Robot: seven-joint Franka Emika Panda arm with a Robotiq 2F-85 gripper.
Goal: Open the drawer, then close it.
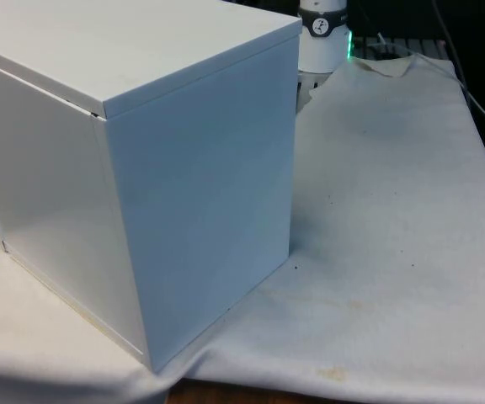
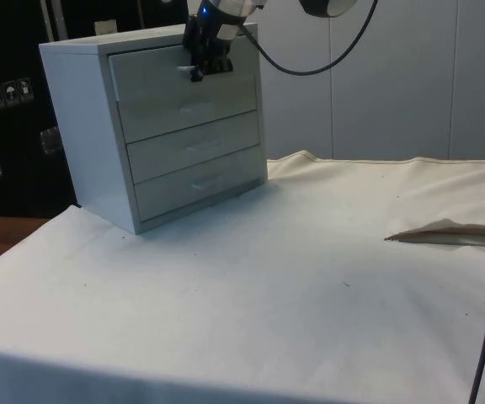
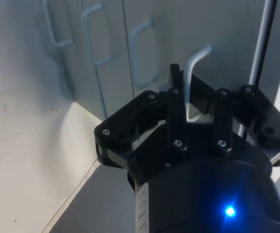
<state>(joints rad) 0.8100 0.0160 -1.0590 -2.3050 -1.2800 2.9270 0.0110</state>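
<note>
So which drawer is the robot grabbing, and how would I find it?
Find the white chest of drawers on the cloth-covered table. It has four drawers stacked up. The robot's gripper is at the handle of the top drawer, right under the chest's lid.

The arm reaches down from above, wrist bent so the black claw points forward. In the wrist view the claw has its two fingers drawn close on a thin white handle.
</note>
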